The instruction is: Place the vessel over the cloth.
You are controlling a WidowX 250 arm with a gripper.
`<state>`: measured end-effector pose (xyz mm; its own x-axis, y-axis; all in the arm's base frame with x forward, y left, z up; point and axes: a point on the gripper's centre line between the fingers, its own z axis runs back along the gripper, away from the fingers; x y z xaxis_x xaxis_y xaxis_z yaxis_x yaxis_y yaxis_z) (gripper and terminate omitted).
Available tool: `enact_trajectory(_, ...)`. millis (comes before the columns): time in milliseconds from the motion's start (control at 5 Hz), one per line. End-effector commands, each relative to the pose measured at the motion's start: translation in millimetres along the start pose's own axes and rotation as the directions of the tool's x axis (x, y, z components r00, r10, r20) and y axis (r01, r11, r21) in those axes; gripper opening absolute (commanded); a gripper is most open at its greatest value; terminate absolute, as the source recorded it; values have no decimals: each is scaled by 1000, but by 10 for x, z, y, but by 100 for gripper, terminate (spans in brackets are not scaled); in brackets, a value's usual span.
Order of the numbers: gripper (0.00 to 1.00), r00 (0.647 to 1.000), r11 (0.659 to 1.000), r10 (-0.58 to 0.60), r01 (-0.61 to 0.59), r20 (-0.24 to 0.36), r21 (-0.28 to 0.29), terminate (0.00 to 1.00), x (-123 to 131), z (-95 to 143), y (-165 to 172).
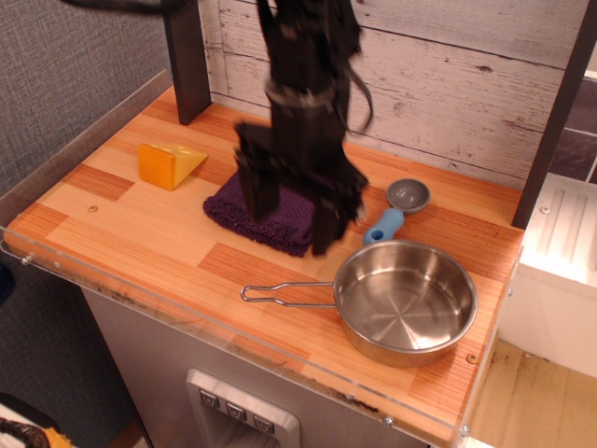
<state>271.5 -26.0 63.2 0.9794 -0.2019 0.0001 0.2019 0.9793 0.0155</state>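
The shiny steel pan (pixel 405 301) sits at the front right of the wooden table, its thin wire handle (pixel 284 294) pointing left. The dark purple towel (pixel 280 229) lies in the middle of the table, mostly hidden behind my arm. My black gripper (pixel 291 215) hangs open and empty above the towel's front part, up and to the left of the pan, its two fingers (pixel 256 191) pointing down and apart.
A yellow cheese-like wedge (pixel 170 163) lies at the left. A grey scoop (pixel 408 195) with a blue handle (pixel 383 225) lies just behind the pan. A dark post (pixel 187 61) stands at the back left. The table's front edge has a clear rim (pixel 233 336).
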Motion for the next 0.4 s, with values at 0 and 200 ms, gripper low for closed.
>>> enact_trajectory(0,100,1000,999,2,-2,8,35,0,197,-264,-147)
enact_trajectory(200,100,1000,999,-2,2,7,42,0,241,-339,-193)
